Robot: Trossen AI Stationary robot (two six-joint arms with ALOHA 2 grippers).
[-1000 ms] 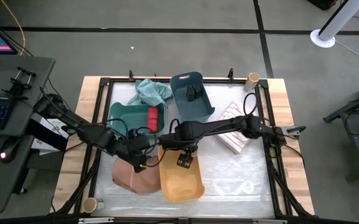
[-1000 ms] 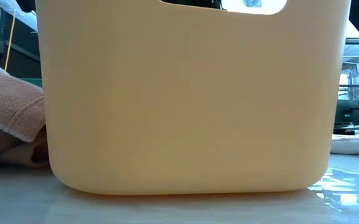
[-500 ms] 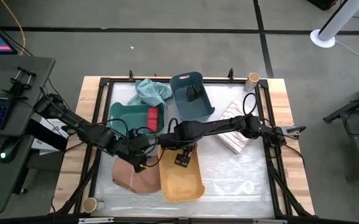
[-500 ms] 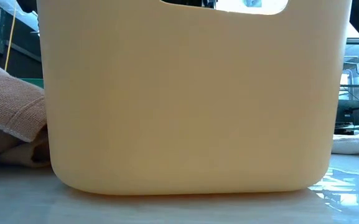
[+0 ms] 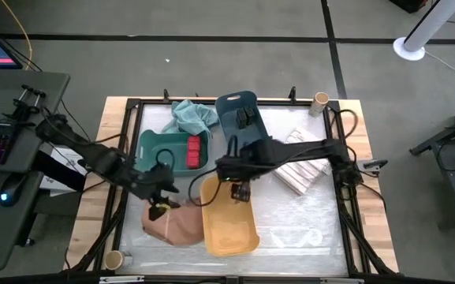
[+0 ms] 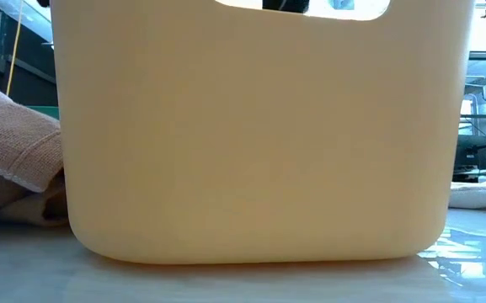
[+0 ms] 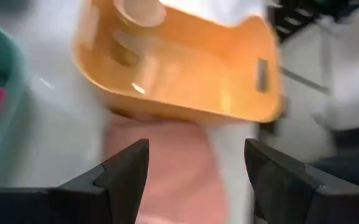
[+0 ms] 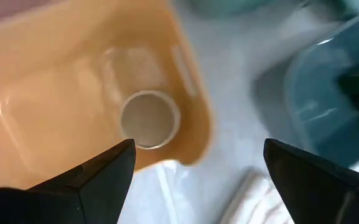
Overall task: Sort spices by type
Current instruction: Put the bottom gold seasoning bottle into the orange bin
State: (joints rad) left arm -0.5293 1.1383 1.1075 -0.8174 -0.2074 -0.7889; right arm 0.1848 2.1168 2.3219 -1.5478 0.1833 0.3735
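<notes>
- The left gripper hangs over the tan cloth, just beside the yellow bin. Its fingers stand apart with nothing between them, and the left wrist view is blurred.
- Two red boxy spices lie in the green bin, which sits beyond the yellow bin and to its left.
- A tan round jar stands upright inside the yellow bin near its far end, and looks closed at the top. It lies forward of the right gripper's fingers, apart from them.
- The right gripper hangs over the far end of the yellow bin, its fingers spread wide and empty.
- Dark grey boxy spices lie in the blue bin, beyond the yellow bin; the right arm hides part of that bin.
- In the low view the yellow bin's wall fills nearly everything, hiding every spice.
- Another tan jar stands at the table's far edge, well apart from the yellow bin.
</notes>
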